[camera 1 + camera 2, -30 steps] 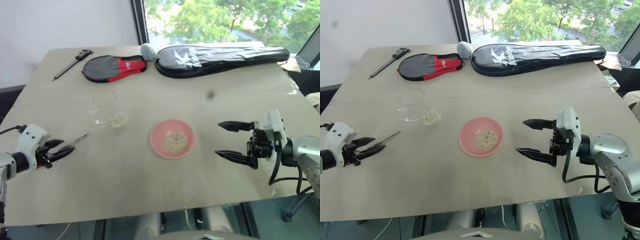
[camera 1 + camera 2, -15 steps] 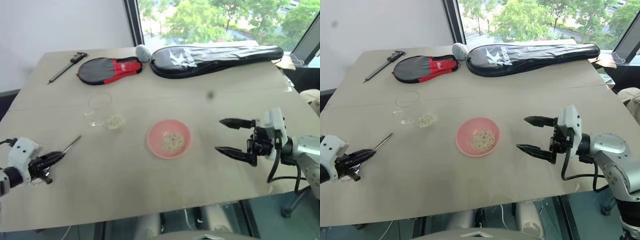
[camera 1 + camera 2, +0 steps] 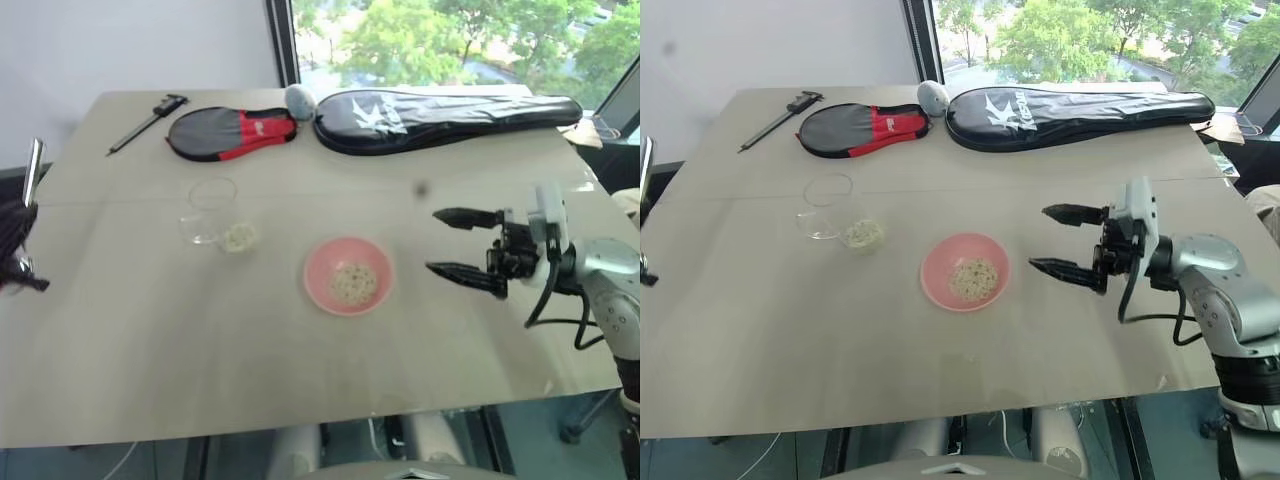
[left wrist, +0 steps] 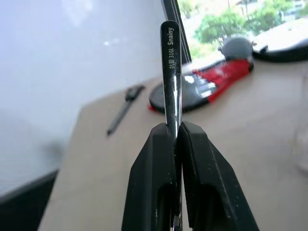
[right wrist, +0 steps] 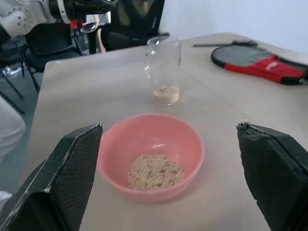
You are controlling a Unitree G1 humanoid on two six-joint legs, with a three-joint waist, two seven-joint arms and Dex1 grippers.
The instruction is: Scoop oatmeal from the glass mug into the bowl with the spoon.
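Left eye view: the left claw (image 3: 14, 245) sits at the far left edge, mid-height, with the spoon (image 3: 34, 172) rising above it, handle end up, long axis near vertical. The mug (image 3: 209, 211) stands upper left of centre on the table (image 3: 200, 360), well to the right of that claw. Oatmeal (image 3: 238, 237) shows low at the mug's right side; I cannot tell from here whether it lies inside or beside the glass. The bowl (image 3: 347, 276) is at centre, oats already in it. The right claw (image 3: 456, 243) hangs just right of the bowl, tips pointing left at it, fingers spread wide, holding nothing. So the spoon must travel rightward to the mug; the left arm is the nearer one to it.

Right eye view: same layout. White lettering on the long black racket bag (image 3: 1080, 104) at the top is too small to read.

Left wrist view: the two black fingers (image 4: 149, 183) are pressed together on the spoon's handle, which stands straight up between them. Stamped on the handle: "316L" and "Snainy", after two characters I cannot make out.

Right wrist view: the bowl lies low at centre between the wide-apart finger pads (image 5: 72, 163). The mug stands behind it, and here the oats sit in its bottom.
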